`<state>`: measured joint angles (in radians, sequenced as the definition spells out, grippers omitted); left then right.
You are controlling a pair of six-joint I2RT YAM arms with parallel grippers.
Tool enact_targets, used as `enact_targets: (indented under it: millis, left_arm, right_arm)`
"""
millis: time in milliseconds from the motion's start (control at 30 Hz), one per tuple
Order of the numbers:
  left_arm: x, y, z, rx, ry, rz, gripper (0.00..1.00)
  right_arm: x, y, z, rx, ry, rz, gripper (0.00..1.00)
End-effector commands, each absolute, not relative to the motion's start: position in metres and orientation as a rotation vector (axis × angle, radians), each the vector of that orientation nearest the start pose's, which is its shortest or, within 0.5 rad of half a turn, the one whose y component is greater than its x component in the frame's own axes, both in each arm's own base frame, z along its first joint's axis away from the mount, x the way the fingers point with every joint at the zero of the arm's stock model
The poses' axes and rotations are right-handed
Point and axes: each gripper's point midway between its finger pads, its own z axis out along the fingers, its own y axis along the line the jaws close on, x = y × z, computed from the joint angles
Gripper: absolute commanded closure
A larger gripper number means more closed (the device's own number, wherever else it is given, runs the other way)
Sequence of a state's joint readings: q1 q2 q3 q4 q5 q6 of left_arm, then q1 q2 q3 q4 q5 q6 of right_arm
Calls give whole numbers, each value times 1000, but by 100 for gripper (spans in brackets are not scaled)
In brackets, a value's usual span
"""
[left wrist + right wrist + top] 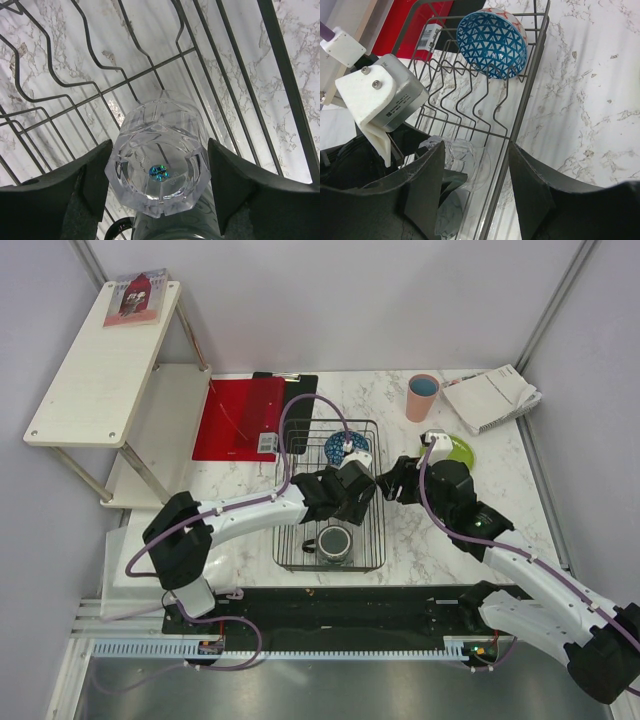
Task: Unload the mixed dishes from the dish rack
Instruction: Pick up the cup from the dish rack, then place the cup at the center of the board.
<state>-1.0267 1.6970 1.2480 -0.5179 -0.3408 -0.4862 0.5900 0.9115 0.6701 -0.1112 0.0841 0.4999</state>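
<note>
Salmon-pink cup (422,396) and lime-green plate (462,448) are out. Blue patterned bowl (492,42), dark grey mug (334,541) and clear glass (157,160) sit in the black wire rack (372,540). Left gripper (159,165) straddles the glass, can't tell if it's pinching; right gripper (476,150) gapes empty.

Bowl (492,42) blue, triangle-patterned; rack (312,452) black wire; glass (159,160) clear; clipboard (240,420) red
</note>
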Motion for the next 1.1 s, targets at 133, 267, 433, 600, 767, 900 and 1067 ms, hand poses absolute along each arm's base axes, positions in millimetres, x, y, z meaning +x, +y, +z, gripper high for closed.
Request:
enact_targets:
  millis: [133,267,433,600,767,900,1067]
  left_arm:
    - [257,-323,132,432,2331,-257,68]
    - [254,-311,174,383,2244,-328,90]
    - [245,-288,247,305,2094,-639,98]
    - [236,-267,300,255,1907,-1091,98]
    - [201,-269,343,358,1704,-1452,98]
    - [162,-272,360,522,1524,-1745,98]
    - [146,-267,381,576,1373,-1860,98]
  right_arm:
    - [276,191,228,-15,1895,680,39]
    - [276,186,250,5,1855,675,39]
    - [278,169,288,78,1763,634,39]
    - [282,158,302,147,1683,618,28]
    - [276,187,298,66,1702,773,27]
    - [265,216,306,2,1653,979,31]
    - [248,233,316,-67,1596,1142,38]
